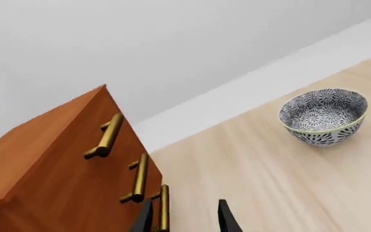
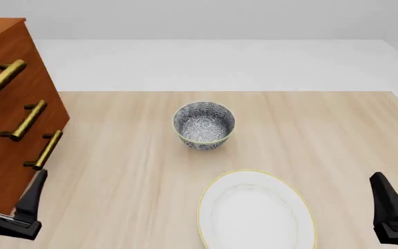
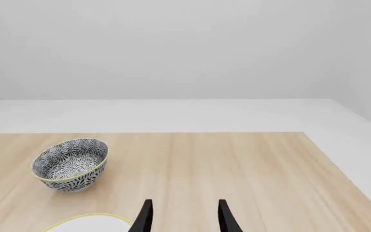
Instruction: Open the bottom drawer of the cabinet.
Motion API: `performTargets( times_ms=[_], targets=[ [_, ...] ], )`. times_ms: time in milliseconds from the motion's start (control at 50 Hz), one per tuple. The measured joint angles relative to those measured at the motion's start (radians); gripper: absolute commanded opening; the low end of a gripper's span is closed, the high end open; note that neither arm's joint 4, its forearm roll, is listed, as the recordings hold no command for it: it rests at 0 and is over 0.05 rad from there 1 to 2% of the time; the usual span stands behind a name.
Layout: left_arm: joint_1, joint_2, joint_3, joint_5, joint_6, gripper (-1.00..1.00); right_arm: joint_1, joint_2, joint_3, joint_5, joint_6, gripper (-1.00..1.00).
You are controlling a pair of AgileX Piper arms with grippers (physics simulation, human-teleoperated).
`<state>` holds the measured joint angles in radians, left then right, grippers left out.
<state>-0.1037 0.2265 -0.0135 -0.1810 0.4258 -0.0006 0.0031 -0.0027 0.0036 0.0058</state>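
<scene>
Over at the worktop's (image 2: 337,124) far-left edge stands the tall reddish-brown wooden cabinet (image 2: 5,62), its bottom drawer (image 2: 16,166) shut, brass bar handle (image 2: 47,149) running level. Left gripper (image 1: 185,220) spread beside that handle; right gripper (image 3: 184,217) spread, empty.

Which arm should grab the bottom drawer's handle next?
Left. Its open claw sits right beside the reddish-brown wooden cabinet's lowest brass bar handle; the right claw waits across the table.
</scene>
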Motion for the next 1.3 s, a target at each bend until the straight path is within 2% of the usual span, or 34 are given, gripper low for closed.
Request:
performTargets(
  times_ms=[180,420,560,700,860,1060,1300],
  targets=[
    [0.024,0.257,0.008,-0.236,0.138,1.00,0.000,0.000,0.001,-0.001,0.000,1.00],
    [0.043,0.776,0.011,-0.721,0.336,1.00,0.000,0.000,0.001,0.000,0.000,1.00],
    [0.050,0.961,0.012,-0.881,0.438,1.00,0.000,0.000,0.001,0.000,0.000,1.00],
    [0.077,1.064,0.013,-0.960,0.549,1.00,0.000,0.000,0.000,0.000,0.000,1.00],
    [0.114,1.131,0.013,-1.004,0.631,1.00,0.000,0.001,0.000,-0.001,0.000,1.00],
    [0.141,1.177,0.013,-1.026,0.683,1.00,0.000,0.002,0.000,-0.002,0.000,1.00],
    [0.150,1.223,0.006,-1.035,0.705,1.00,0.000,0.002,0.000,-0.002,0.000,1.00]
  ],
)
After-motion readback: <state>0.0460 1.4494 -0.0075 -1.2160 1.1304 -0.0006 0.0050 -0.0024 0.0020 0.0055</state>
